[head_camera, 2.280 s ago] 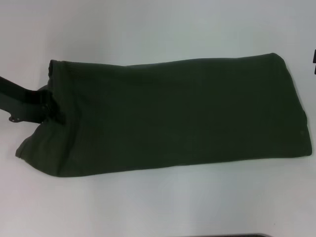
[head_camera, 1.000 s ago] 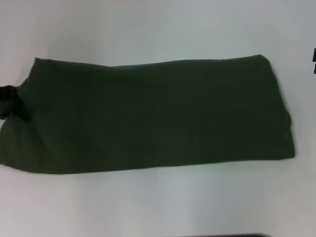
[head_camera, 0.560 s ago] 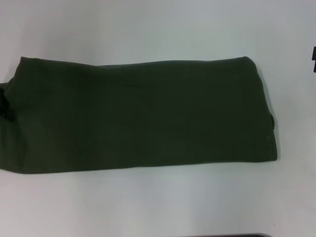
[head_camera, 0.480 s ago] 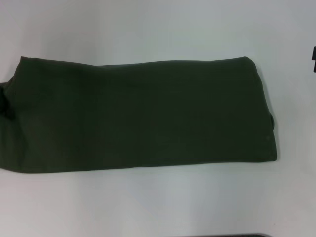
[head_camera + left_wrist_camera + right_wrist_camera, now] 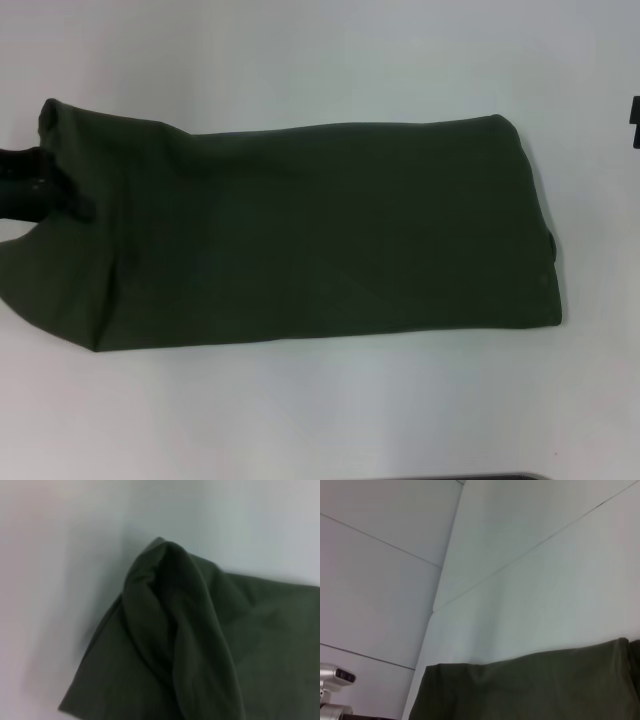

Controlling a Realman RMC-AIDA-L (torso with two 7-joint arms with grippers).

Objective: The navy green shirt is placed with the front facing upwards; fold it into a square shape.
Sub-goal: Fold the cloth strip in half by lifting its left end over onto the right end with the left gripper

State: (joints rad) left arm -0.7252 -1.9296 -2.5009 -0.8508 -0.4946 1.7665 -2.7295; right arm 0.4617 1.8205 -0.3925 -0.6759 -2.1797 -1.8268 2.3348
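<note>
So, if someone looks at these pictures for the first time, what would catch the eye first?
First, the navy green shirt: a long dark band, already folded, lying across the white table with only plain cloth showing. Next, the left gripper at the shirt's left end, where the cloth is bunched and lifted into a ridge; the left wrist view shows that raised fold close up. The right gripper is out of sight.

Head cam overhead; L wrist cam close, on shirt (image 5: 320, 235) end.
</note>
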